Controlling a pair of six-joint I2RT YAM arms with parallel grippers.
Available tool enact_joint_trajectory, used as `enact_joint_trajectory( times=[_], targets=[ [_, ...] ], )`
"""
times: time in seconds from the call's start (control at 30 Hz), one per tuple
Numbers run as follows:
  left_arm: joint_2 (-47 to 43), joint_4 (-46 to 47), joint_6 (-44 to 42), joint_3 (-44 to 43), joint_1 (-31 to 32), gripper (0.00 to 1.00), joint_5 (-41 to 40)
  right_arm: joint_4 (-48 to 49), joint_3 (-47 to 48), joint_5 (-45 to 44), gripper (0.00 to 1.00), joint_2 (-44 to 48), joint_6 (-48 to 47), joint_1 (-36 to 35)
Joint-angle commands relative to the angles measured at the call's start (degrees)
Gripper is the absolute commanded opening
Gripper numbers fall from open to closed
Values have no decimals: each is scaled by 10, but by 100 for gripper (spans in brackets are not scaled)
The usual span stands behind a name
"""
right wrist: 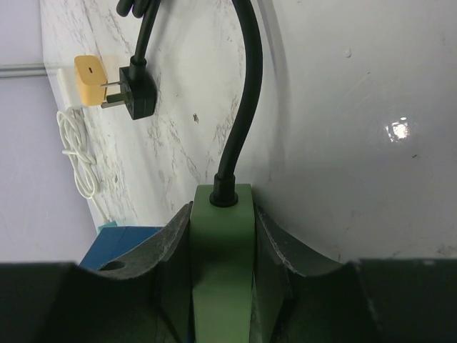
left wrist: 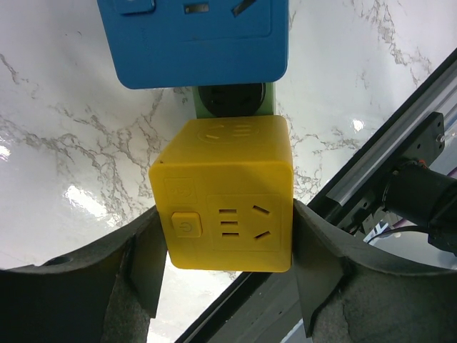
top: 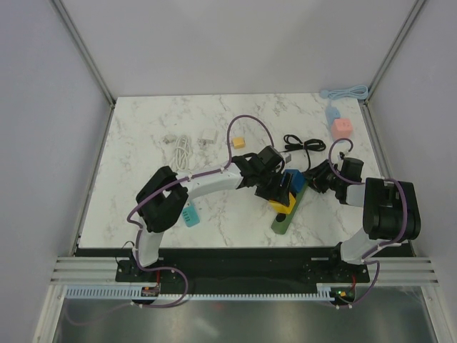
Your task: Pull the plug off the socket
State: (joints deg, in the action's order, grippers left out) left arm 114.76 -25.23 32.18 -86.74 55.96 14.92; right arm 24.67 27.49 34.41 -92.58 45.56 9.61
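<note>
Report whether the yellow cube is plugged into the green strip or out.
Plugged in, apparently: the yellow cube sits on the green strip, the left gripper clamping its sides. Prongs hidden.

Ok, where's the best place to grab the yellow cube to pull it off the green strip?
By its two flat side walls, coming from above the socket face. The yellow cube stands square on the green strip, and the left gripper flanks those walls.

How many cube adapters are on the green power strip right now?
2. The yellow cube sits between the left gripper's fingers; the blue cube is just beyond it on the green power strip. The arms may hide others.
</note>
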Motion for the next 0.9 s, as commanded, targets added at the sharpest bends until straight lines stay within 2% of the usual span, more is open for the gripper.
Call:
enact_joint_trajectory(
  times=[0.0, 0.13, 0.3, 0.37, 0.5, 0.53, 0.6, 0.63, 0.73, 0.77, 0.87],
  targets=[
    [4, 5, -20, -21, 5, 2, -23, -22, -1, -22, 0, 6, -50, -11],
    [-34, 38, -1, -6, 1, 2, -18, -14, -14, -30, 0, 17, -55, -11],
    [-102, 163, 52, 96, -9, 2, -14, -29, -22, -45, 0, 33, -72, -10],
    [-117, 166, 47, 111, -9, 2, -40, -29, -24, -50, 0, 36, -72, -10],
    [-127, 136, -18, 112, 34, 2, -168, -41, -30, -65, 0, 44, -88, -10],
    [-125, 129, -20, 105, 37, 2, -171, -44, -32, -69, 0, 48, -93, -9],
    [-123, 130, 3, 109, 31, 2, -135, -45, -41, -84, 0, 59, -101, -9],
    [-124, 141, 16, 122, 26, 2, -82, -44, -44, -88, 0, 63, -104, -10],
    [-137, 225, 84, 168, 1, 2, 16, -33, -54, -91, 0, 69, -105, -8],
    [-140, 269, 108, 178, -9, 2, 32, -20, -58, -88, 0, 70, -103, -7],
    [-154, 296, 124, 193, -17, 2, 59, 0, -64, -81, 0, 57, -94, -2]
  ],
)
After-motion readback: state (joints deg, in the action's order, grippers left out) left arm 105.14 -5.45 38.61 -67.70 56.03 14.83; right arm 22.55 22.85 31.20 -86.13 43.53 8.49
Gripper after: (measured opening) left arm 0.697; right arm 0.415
